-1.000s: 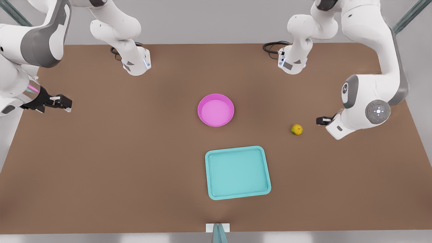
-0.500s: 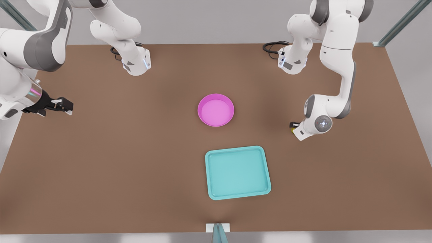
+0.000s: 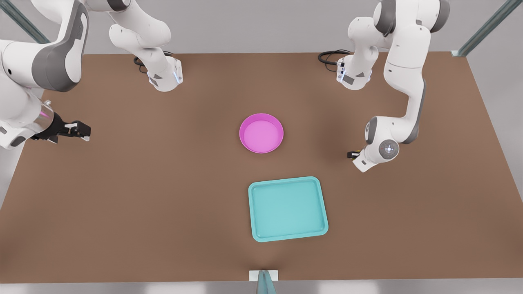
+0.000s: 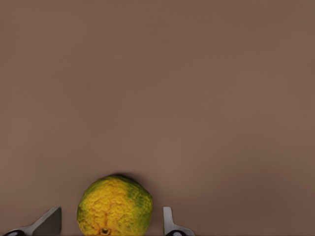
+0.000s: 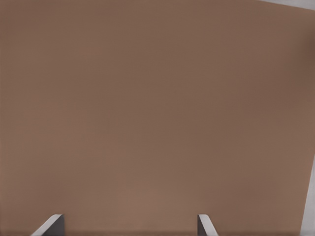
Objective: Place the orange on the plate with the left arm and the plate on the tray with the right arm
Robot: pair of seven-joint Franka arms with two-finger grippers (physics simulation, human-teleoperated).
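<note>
Your left gripper (image 3: 352,154) is down at the tabletop (image 3: 163,196) toward the front view's right edge. Its fingers (image 4: 49,222) stand apart on either side of the orange (image 4: 114,205), a gap showing on each side. The plate (image 3: 261,133) sits near the tabletop's centre, well apart from the orange; the tray (image 3: 287,208) lies just beside the plate, toward the near edge. Your right gripper (image 3: 81,130) waits over the opposite edge, fingers (image 5: 49,225) spread wide, holding nothing.
</note>
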